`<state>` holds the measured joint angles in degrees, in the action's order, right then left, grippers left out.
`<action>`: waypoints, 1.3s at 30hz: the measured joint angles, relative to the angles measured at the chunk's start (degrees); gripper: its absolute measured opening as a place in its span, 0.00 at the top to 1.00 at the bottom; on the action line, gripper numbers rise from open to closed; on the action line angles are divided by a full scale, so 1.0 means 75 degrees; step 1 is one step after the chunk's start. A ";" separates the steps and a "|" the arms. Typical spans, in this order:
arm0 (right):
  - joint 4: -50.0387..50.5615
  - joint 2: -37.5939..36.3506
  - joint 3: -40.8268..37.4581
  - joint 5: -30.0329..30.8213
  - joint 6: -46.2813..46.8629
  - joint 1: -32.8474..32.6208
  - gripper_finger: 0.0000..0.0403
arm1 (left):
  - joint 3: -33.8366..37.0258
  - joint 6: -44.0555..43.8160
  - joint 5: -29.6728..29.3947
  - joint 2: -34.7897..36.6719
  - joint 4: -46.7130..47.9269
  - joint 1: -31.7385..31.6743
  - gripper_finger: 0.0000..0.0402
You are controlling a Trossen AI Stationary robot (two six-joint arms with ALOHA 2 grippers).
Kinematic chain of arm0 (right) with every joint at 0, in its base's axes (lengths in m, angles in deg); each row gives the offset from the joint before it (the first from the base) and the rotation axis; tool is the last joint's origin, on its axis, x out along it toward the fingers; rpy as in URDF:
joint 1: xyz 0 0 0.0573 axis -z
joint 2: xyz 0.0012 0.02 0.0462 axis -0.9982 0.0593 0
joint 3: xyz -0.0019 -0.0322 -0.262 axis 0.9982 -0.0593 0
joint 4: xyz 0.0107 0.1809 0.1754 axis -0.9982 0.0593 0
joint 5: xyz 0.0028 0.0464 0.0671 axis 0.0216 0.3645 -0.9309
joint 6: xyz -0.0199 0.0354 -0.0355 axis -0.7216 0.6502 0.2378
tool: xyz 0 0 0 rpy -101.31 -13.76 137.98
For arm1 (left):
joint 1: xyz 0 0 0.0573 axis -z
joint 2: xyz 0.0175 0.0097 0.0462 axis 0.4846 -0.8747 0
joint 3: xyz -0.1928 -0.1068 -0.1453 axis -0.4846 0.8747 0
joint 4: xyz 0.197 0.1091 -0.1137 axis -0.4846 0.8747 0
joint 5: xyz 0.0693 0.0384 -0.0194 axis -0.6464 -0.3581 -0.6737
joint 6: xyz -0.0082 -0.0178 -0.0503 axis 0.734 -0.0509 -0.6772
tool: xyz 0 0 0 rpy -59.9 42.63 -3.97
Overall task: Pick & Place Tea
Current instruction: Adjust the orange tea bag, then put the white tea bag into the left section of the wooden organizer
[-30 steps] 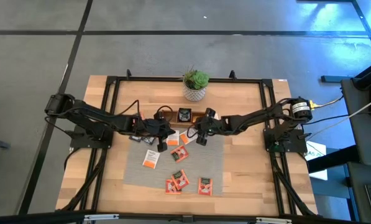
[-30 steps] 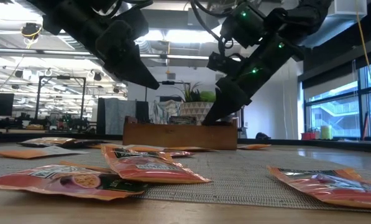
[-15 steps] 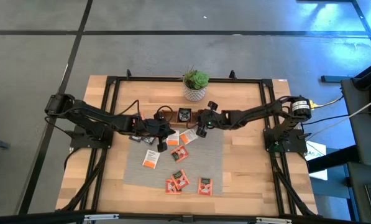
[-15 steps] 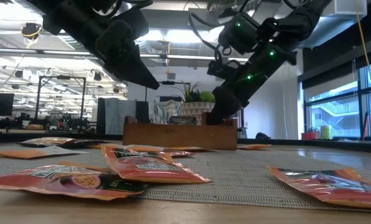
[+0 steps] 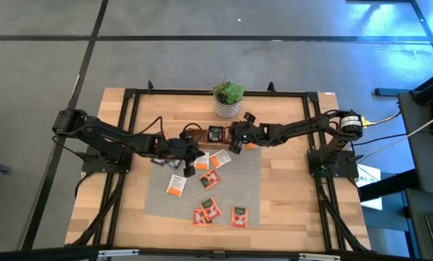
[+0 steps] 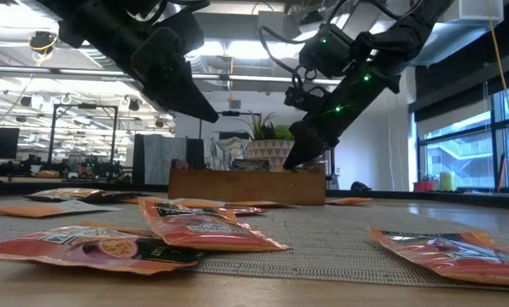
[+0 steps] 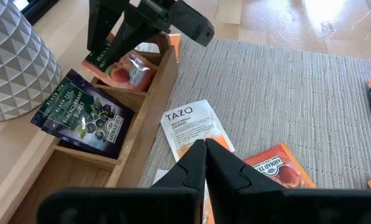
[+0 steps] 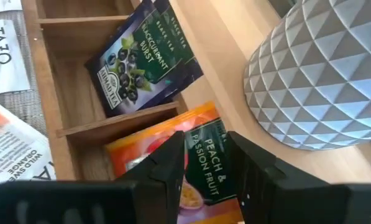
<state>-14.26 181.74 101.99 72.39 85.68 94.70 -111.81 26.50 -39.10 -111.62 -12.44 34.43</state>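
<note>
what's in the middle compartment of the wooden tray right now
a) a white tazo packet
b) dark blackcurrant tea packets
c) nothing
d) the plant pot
b: the left wrist view shows dark blackcurrant packets lying in the middle compartment of the wooden tray, while the white Tazo packet lies outside it on the grey mat.

At counter height we see orange-red tea packets (image 6: 205, 232) lying flat on the grey ribbed mat (image 6: 322, 243). Behind them stands the wooden tray (image 6: 247, 185). The right gripper (image 6: 298, 155) angles down to the tray's right end. The left gripper (image 6: 205, 111) hangs above the mat, jaws closed.
</note>
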 joint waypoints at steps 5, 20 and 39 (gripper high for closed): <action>-0.0054 -0.0089 0.0000 0.0000 0.0000 -0.0144 0.70 | -0.0001 0.0117 0.0000 0.0000 0.0017 0.0001 0.99; -0.0771 -0.0261 -0.0007 -0.0642 0.0464 -0.1895 0.70 | -0.0010 -0.0406 0.0033 -0.0134 0.0715 0.0088 0.99; 0.0041 -0.0032 -0.0006 -0.1019 0.5824 -0.1900 0.70 | -0.0191 -0.0201 0.0243 -0.3304 -0.2917 0.0109 0.99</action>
<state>-13.95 181.50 101.94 64.75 129.37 80.45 -113.24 24.99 -37.28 -136.40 -34.32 35.25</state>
